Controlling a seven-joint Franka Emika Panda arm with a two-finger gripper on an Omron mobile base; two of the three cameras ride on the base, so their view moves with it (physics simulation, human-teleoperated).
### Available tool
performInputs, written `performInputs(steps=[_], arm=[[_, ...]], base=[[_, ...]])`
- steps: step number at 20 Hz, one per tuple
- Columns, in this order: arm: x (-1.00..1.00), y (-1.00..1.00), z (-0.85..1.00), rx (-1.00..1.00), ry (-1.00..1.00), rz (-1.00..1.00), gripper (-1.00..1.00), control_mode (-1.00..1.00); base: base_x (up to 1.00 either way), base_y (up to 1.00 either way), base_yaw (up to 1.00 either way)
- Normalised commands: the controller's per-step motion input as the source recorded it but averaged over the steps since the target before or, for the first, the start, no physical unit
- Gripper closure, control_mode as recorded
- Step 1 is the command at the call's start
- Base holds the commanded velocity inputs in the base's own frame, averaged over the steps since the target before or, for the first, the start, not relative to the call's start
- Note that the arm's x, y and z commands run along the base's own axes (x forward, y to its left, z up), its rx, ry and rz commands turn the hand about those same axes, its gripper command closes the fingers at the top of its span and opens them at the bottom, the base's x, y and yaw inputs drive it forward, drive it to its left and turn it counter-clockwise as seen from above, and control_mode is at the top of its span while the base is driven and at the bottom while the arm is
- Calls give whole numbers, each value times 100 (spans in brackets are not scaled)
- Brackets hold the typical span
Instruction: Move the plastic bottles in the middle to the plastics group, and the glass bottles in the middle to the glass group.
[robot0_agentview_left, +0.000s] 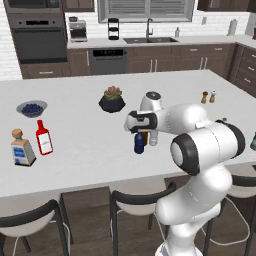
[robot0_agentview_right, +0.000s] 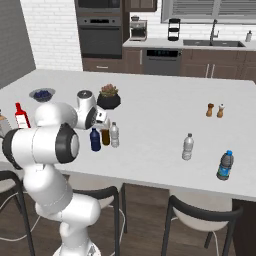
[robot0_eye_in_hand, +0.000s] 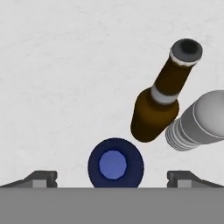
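Risk lies in the crowding: the slim dark brown glass bottle (robot0_eye_in_hand: 161, 105) and the clear-whitish plastic water bottle (robot0_eye_in_hand: 199, 120) stand just beside the stubby dark blue capped plastic bottle (robot0_eye_in_hand: 115, 163), so a descent drifting toward them could topple either. The jaws stand wide open and empty, directly above the blue bottle on the white counter (robot0_eye_in_hand: 65, 65), its cap centred between them.
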Motion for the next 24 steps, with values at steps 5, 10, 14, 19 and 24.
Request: performInputs(steps=[5, 10, 14, 19, 24], arm=[[6, 0, 0, 0, 0, 0, -100, -100], [4, 0, -11, 0, 0, 0, -100, -100], [0, 0, -14, 0, 0, 0, -100, -100], [0, 0, -19, 0, 0, 0, -100, -100], [2, 0, -1, 0, 0, 0, -100, -100]], base=[[0, 0, 0], [0, 0, 0], [0, 0, 0], [0, 0, 0], [0, 0, 0]])
